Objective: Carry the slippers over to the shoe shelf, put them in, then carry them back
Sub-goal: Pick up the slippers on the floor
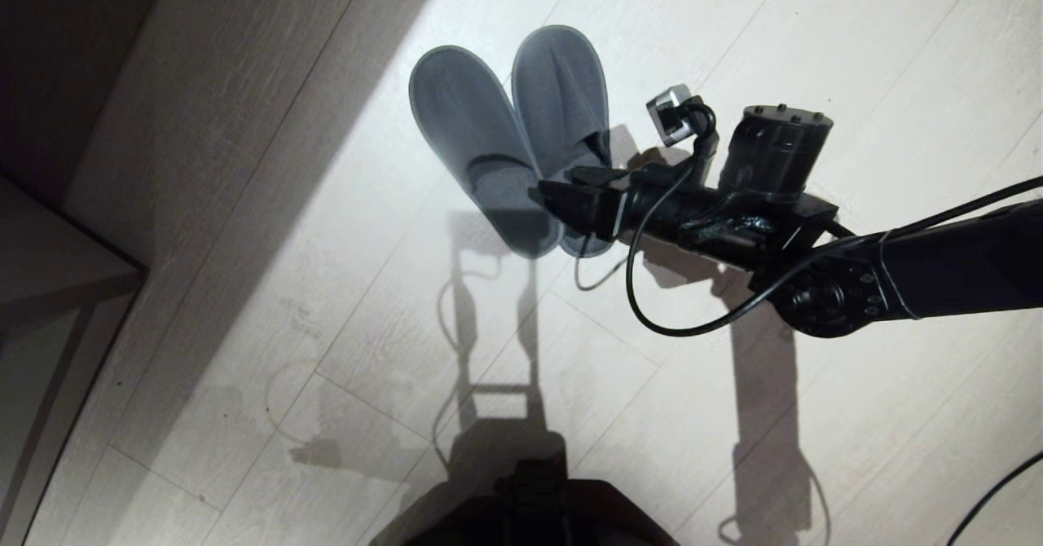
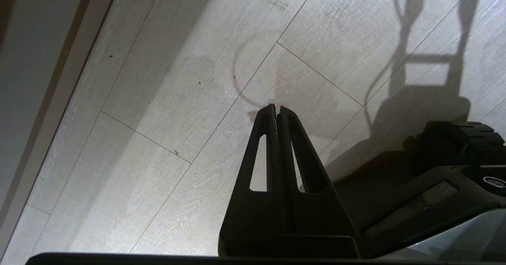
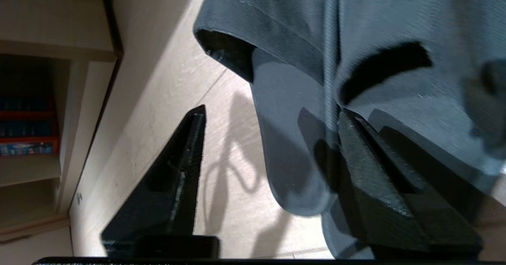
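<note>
On the pale plank floor (image 1: pixel 244 301) I see the right gripper (image 3: pixel 269 146) fingers spread beside the slippers (image 1: pixel 509 134), one finger (image 3: pixel 371 178) apparently snagging a heel, risking dragging it on withdrawal; left gripper (image 2: pixel 276 112) fingers pressed together.

Pale wood-grain plank floor (image 1: pixel 244 301), lit in a diagonal band, shadowed alongside. Loose black cable (image 1: pixel 990 497) on it. Red and blue books (image 3: pixel 23 126), possibly boxed, in a beige cabinet recess (image 3: pixel 75 110).
</note>
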Tool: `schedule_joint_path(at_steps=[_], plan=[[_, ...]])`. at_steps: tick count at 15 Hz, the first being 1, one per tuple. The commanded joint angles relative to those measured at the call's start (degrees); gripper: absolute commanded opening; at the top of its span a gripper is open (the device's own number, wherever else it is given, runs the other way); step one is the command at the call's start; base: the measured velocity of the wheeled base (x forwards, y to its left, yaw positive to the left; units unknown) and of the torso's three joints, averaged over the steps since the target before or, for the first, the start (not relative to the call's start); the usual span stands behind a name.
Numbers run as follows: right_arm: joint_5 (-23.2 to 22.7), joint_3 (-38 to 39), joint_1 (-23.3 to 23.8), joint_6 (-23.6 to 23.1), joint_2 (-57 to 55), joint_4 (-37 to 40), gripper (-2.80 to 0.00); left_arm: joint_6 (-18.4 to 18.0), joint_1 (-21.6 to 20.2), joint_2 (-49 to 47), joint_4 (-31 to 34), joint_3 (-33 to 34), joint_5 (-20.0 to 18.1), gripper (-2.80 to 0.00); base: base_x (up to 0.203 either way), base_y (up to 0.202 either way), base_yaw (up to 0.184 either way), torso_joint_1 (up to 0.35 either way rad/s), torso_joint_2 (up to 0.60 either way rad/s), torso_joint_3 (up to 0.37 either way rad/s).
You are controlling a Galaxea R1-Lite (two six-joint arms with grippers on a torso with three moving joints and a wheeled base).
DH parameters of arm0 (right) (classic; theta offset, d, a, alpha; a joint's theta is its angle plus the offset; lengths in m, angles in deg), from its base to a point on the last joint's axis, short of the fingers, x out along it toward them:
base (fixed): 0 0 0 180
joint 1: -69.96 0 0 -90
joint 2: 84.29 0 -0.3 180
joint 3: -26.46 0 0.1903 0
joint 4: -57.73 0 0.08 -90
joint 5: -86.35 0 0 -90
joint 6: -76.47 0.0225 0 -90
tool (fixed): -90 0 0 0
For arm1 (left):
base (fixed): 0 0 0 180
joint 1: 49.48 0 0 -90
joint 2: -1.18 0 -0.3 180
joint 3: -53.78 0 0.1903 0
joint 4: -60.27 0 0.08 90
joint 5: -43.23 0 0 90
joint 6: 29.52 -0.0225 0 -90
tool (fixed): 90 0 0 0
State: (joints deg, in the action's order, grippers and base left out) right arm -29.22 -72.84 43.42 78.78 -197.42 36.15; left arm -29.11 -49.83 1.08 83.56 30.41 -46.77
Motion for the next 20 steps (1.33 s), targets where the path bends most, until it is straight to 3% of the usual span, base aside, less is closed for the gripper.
schedule_joint_path(at_steps=[1,6,11,15,20], plan=[[0.71,-1.72,-1.28,-0.57,-1.65,-0.10,0.00,0.02,0.00,0.01,-0.01,0.00,0.00,-2.80,0.000,0.000,0.000,0.000,0.00,0.000],[17.12,-3.38,-5.68,-9.20,-3.05,3.91,0.00,0.02,-0.03,0.01,-0.01,0.00,0.00,-2.80,0.000,0.000,0.000,0.000,0.00,0.000],[28.77,-5.83,-7.48,-11.05,-7.67,3.08,0.00,0.02,0.00,0.01,-0.01,0.00,0.00,-2.80,0.000,0.000,0.000,0.000,0.00,0.000],[32.44,-6.16,-7.48,-15.25,-9.71,-5.83,0.00,0.02,-0.09,0.01,-0.01,0.00,0.00,-2.80,0.000,0.000,0.000,0.000,0.00,0.000],[32.93,-6.13,-7.98,-18.30,-8.52,-8.75,0.00,-0.06,-0.08,0.01,-0.01,0.00,0.00,-2.80,0.000,0.000,0.000,0.000,0.00,0.000]])
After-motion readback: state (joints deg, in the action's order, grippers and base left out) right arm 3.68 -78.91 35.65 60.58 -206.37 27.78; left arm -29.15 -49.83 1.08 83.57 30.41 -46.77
